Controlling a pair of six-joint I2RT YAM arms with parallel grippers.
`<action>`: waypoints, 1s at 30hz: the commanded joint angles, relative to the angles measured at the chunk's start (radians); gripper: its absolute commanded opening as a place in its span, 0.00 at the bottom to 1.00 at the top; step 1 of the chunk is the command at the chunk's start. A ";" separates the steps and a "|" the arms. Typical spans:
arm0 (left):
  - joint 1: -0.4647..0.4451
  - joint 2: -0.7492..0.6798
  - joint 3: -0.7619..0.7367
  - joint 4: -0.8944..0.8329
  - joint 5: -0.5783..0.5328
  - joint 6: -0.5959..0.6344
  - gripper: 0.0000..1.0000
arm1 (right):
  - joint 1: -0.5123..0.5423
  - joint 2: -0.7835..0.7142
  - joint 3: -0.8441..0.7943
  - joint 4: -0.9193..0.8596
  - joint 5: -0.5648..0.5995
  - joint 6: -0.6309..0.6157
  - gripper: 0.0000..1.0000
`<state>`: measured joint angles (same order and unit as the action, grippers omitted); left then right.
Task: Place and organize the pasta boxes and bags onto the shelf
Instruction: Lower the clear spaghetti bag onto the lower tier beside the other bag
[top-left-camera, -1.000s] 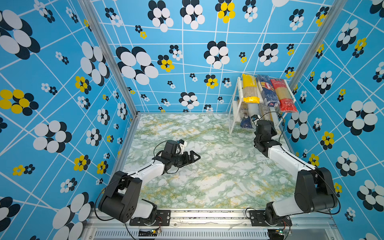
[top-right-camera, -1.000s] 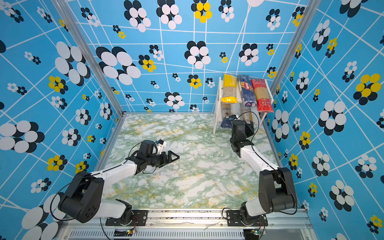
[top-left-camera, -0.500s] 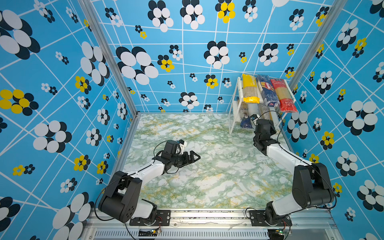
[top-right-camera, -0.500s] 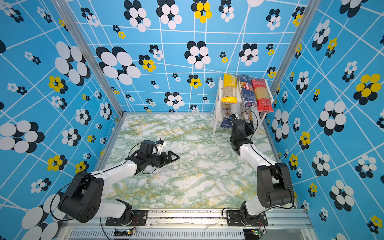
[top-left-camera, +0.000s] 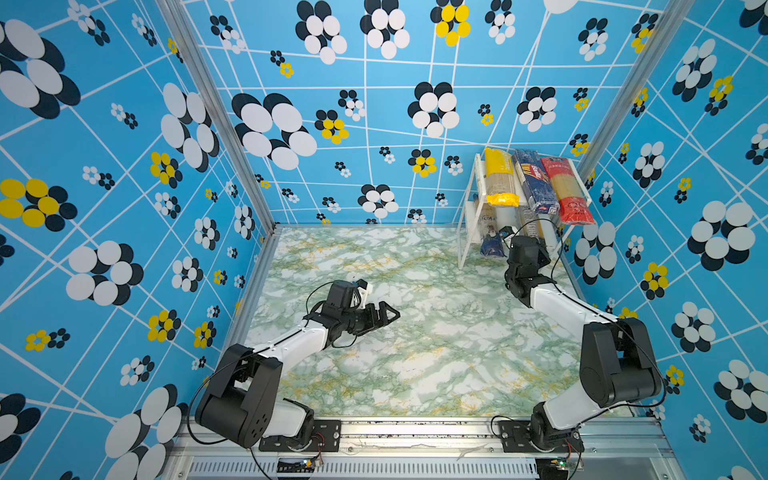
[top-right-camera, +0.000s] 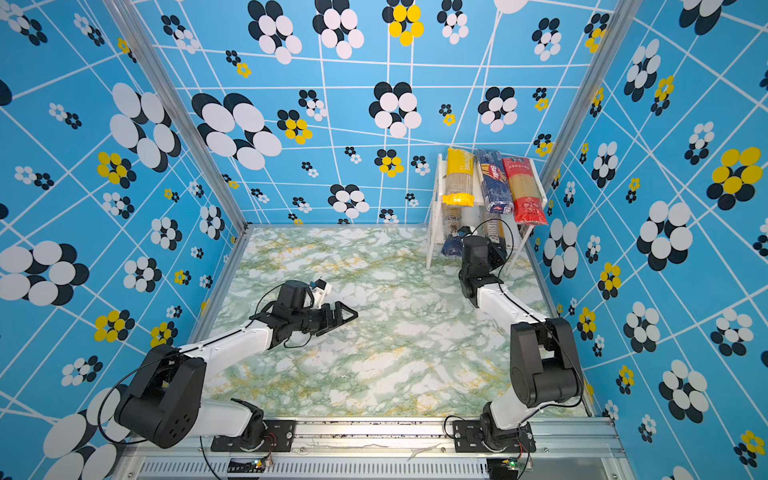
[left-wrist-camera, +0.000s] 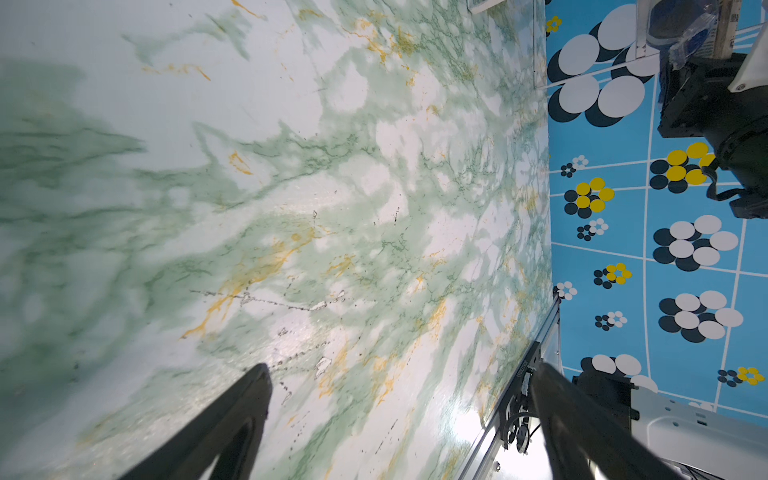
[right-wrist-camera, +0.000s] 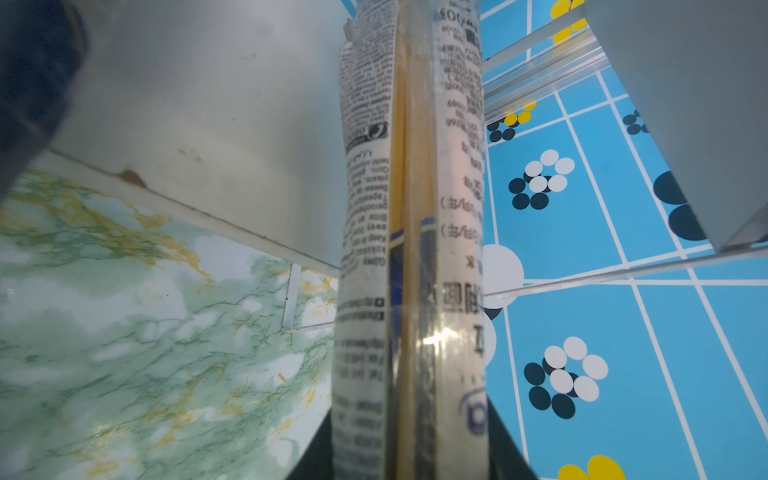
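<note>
Right gripper (right-wrist-camera: 409, 461) is clamped on a clear spaghetti pack (right-wrist-camera: 411, 208) that runs straight ahead of it into the shelf (top-left-camera: 471, 226). Its fingers are cropped, and whether the pack rests on a board is unclear. Left gripper (top-left-camera: 384, 316) gapes wide, empty, over the table (top-left-camera: 436, 353).

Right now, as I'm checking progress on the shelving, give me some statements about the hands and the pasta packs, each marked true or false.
The yellow pack, blue pack and red pack lie on the shelf's top board. True.
The yellow pack lies between the other two. False: the blue pack is in the middle.
The left hand is open and empty. True.
The right hand grips the red pack. False: it grips a clear pack with a dark-blue band.
</note>
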<state>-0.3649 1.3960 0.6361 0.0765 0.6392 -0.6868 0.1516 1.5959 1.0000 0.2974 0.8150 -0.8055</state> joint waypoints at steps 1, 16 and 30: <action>0.011 -0.029 0.017 -0.018 0.002 0.024 0.99 | -0.009 -0.016 0.069 0.187 0.058 0.012 0.12; 0.012 -0.017 0.023 -0.012 0.005 0.024 0.99 | -0.011 0.014 0.072 0.160 0.059 0.022 0.49; 0.023 -0.034 0.010 -0.014 0.008 0.025 0.99 | -0.016 0.029 0.065 0.144 0.060 0.028 0.63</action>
<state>-0.3523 1.3960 0.6369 0.0746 0.6392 -0.6865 0.1432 1.6135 1.0389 0.4034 0.8455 -0.8017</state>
